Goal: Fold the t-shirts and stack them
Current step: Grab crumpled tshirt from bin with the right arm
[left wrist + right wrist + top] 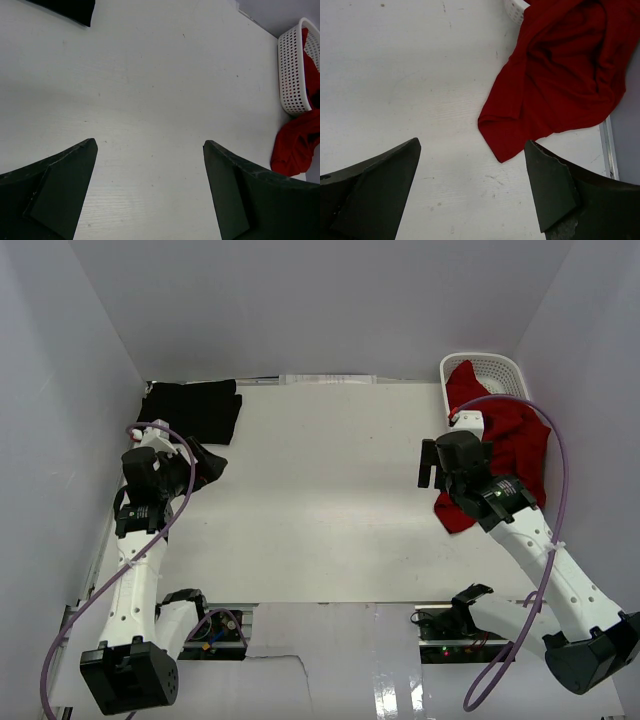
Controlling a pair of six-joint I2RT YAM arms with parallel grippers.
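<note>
A black t-shirt (195, 410) lies folded flat at the far left of the table; its corner (70, 10) shows in the left wrist view. A dark red t-shirt (515, 445) spills crumpled from the white basket (505, 368) onto the table at the right, its lowest tip (510, 145) just ahead of my right gripper. My left gripper (205, 466) hovers beside the black shirt, open (150, 144) over bare table. My right gripper (431, 462) is open (472, 142) left of the red cloth, holding nothing. More red cloth (312, 65) lies inside the basket.
The white slotted basket (289, 70) stands in the far right corner against the wall. Grey walls close in the table on three sides. A metal strip (606, 145) runs along the table's right edge.
</note>
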